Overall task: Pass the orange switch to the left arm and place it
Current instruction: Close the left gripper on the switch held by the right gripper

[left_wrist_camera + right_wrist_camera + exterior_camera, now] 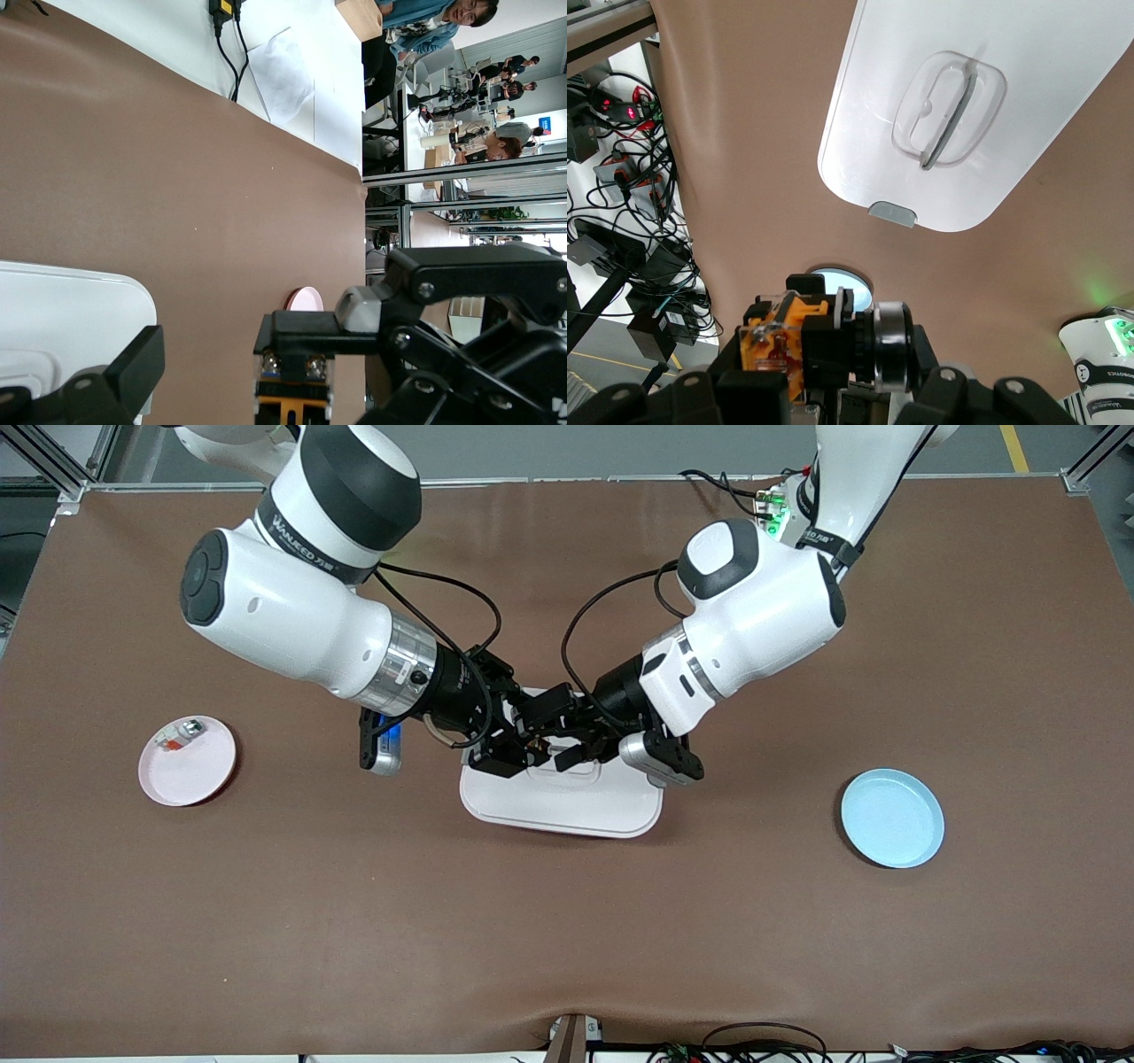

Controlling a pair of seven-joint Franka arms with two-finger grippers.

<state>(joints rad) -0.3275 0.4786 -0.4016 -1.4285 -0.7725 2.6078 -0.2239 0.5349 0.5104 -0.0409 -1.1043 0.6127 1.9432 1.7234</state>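
The orange switch [778, 343], black with an orange end, is held up in the air over the white box [567, 804]. My right gripper [521, 749] is shut on it, reaching in from the right arm's end. My left gripper [569, 749] meets it over the box from the left arm's end and stands open. In the left wrist view the switch [294, 400] sits between my left gripper's spread fingers [120, 376], with no finger pressing on it. In the right wrist view the box lid with its recessed handle [950, 108] lies below my right gripper [826, 365].
A pink plate [188, 766] with a small silver-and-red piece [182, 734] lies toward the right arm's end. A blue plate [892, 818] lies toward the left arm's end. Cables run along the table's edge nearest the front camera [753, 1045].
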